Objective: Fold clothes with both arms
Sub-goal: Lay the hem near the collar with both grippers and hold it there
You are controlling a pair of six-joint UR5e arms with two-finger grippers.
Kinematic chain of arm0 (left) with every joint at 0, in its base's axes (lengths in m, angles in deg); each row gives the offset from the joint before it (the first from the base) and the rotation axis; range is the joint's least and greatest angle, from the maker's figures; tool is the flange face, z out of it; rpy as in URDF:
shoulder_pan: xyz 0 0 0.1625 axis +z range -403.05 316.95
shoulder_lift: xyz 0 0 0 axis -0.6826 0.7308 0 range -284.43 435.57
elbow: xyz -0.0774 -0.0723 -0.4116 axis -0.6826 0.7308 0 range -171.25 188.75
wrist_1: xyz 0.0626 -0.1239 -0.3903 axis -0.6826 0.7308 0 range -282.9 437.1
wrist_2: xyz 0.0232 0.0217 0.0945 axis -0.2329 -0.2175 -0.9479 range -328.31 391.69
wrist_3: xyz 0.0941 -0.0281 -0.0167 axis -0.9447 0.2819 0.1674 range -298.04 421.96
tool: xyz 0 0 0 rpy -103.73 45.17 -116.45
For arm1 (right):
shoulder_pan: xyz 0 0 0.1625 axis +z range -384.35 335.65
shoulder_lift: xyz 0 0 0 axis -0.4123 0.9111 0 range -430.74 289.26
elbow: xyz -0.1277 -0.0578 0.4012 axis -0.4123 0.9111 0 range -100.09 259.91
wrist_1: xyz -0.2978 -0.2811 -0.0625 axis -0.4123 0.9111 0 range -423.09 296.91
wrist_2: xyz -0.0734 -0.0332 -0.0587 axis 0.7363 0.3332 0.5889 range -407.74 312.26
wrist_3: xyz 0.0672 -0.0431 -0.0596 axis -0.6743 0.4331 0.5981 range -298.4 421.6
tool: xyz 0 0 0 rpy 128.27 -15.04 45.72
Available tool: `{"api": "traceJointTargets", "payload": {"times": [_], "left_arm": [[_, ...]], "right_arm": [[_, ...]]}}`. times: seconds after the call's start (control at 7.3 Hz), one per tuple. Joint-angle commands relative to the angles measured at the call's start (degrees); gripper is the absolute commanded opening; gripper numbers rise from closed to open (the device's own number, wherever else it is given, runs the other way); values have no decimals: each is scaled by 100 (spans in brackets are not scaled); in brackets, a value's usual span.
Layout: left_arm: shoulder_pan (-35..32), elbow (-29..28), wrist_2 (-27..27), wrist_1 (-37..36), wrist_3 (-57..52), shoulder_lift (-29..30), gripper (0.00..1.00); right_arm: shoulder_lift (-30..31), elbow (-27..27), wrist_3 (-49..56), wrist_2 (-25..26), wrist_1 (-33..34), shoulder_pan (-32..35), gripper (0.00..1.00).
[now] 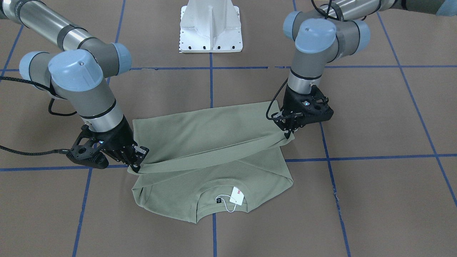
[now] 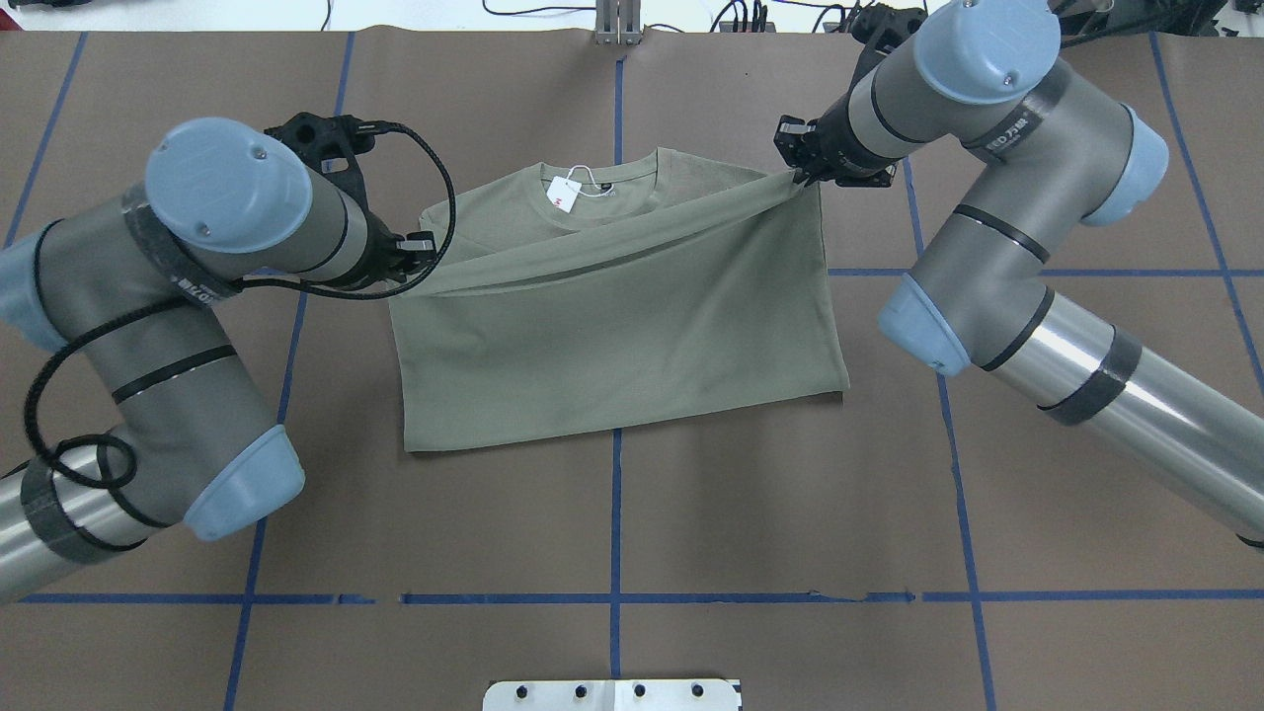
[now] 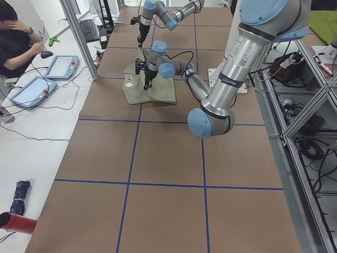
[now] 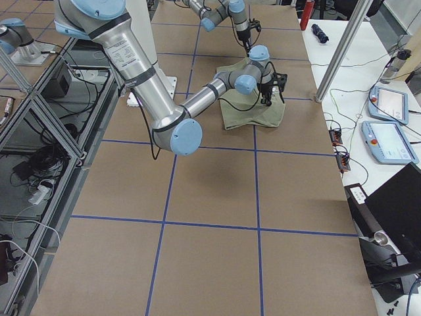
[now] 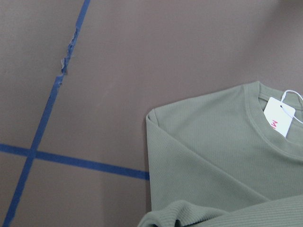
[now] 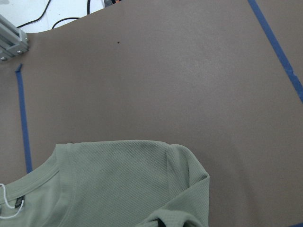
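The sage-green shirt (image 2: 612, 326) lies flat on the brown table, collar and white hang tag (image 2: 564, 194) at the far side. Its near hem is lifted and stretched taut between both grippers, partly over the chest. My left gripper (image 2: 423, 249) is shut on the hem's left corner, just short of the left shoulder (image 5: 189, 127). My right gripper (image 2: 802, 176) is shut on the other corner, above the right shoulder (image 6: 180, 165). From the front camera, the left gripper (image 1: 287, 134) is on the right and the right gripper (image 1: 137, 167) on the left, with the tag (image 1: 237, 196) near the collar.
The white pedestal base (image 1: 210, 32) stands at the robot's side of the table. Blue tape lines (image 2: 616, 513) grid the brown surface. A person (image 3: 18, 37) sits at a side desk with tablets (image 3: 60, 66) beyond the table's far edge.
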Motion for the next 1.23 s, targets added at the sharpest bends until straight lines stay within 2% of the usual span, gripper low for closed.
{"api": "traceJointTargets", "payload": {"times": [0.0, 0.41, 0.82, 1.1], "left_arm": [[-224, -1002, -1, 875, -32, 233, 0], [-296, -1488, -1, 1045, -32, 436, 0], [-287, -1507, -10, 1045, -32, 515, 0], [-296, -1507, -10, 1045, -40, 524, 0]], "right_arm": [[-392, 805, 3, -3, -2, -27, 0], [-455, 966, 21, 15, -2, -19, 0], [-499, 1010, 21, 23, -2, 87, 0], [-656, 1246, 21, 24, -2, 96, 0]]}}
